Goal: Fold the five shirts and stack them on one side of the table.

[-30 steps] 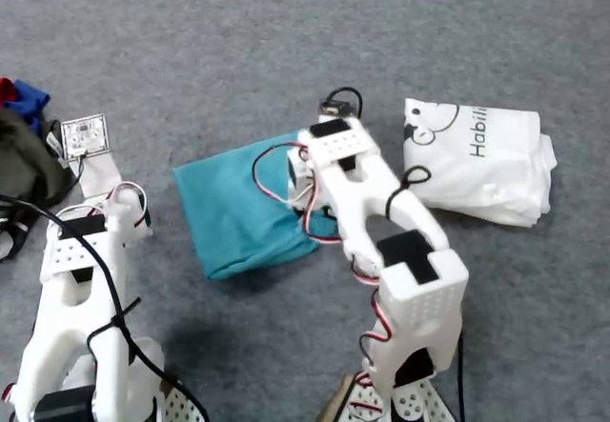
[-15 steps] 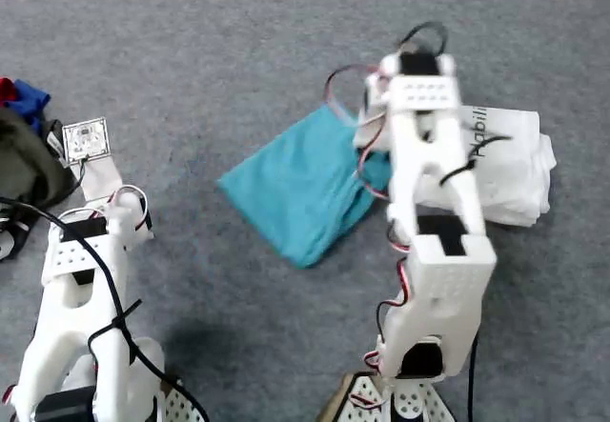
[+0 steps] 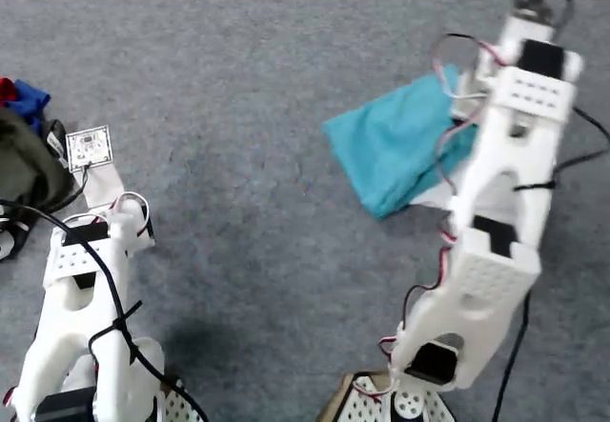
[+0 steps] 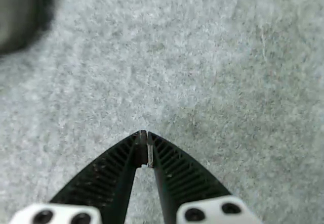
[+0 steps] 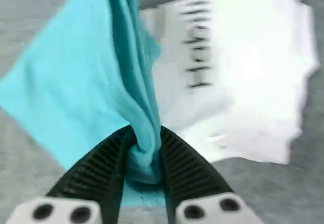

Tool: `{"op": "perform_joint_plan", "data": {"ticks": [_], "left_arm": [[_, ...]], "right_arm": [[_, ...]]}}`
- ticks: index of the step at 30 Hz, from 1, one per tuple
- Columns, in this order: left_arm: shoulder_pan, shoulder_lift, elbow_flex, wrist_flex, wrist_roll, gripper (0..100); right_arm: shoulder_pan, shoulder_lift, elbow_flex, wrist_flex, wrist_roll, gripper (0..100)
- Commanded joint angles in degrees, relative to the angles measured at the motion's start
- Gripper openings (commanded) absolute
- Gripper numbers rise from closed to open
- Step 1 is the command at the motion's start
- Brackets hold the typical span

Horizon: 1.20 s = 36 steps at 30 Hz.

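The right gripper (image 5: 145, 135) is clamping a bunched fold of the teal shirt (image 5: 66, 92). Its black ribbed fingers (image 5: 101, 163) are closed hard on the fabric, pinching it into a thick upright pleat. In the high view the teal shirt (image 3: 391, 150) is sitting at the far right of the table as a soft, roughly rectangular folded slab. It is lying on a diagonal, with its right end running under the white plastic right arm (image 3: 505, 203). Its near edge is overlapping the white shirt (image 3: 431, 196). In the right wrist view the white shirt (image 5: 243, 77) is showing as a flat folded stack with layered edges and dark print on top, just beside and partly beneath the teal cloth. Whether the teal cloth is resting on it or hanging just above is not clear. The left gripper (image 4: 147, 153) is pointing down at bare table at the near left, jaws shut, ribbed tips touching, nothing between them. The left arm (image 3: 81, 298) is sitting folded back at the near left, with a black cable (image 3: 114, 289) looping over it. The table cover (image 3: 238, 89) is grey and felt-like with a fuzzy nap. At the left edge a dark bag-like lump (image 3: 24, 170) is lying with red and blue cloth (image 3: 17, 96) behind it and a small white square board (image 3: 88, 146) just to its right.
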State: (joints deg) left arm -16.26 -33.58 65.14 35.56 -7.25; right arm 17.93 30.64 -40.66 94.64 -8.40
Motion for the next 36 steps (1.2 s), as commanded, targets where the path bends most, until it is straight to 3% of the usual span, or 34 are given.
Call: {"op": "perform_joint_plan", "data": {"ticks": [1,14,22,30,36], "left_arm": [[-0.6,-1.5,-0.3,-0.4,-0.4,2],[-0.6,-1.6,1.1,-0.3,-0.4,2],[-0.6,-1.6,3.3,-0.7,-0.4,2],[-0.3,-1.2,5.0,-0.8,-0.4,2],[-0.1,-1.5,7.3,-0.8,-0.4,2]], "right_arm": [[7.2,1.5,-3.1,-1.2,1.8,0.4],[15.4,3.8,-7.4,-1.3,3.7,0.4],[15.9,4.1,-9.2,-1.0,3.8,0.8],[15.7,4.1,-9.3,6.6,6.7,23.3],[15.9,4.1,-9.3,6.6,13.3,24.6]]}}
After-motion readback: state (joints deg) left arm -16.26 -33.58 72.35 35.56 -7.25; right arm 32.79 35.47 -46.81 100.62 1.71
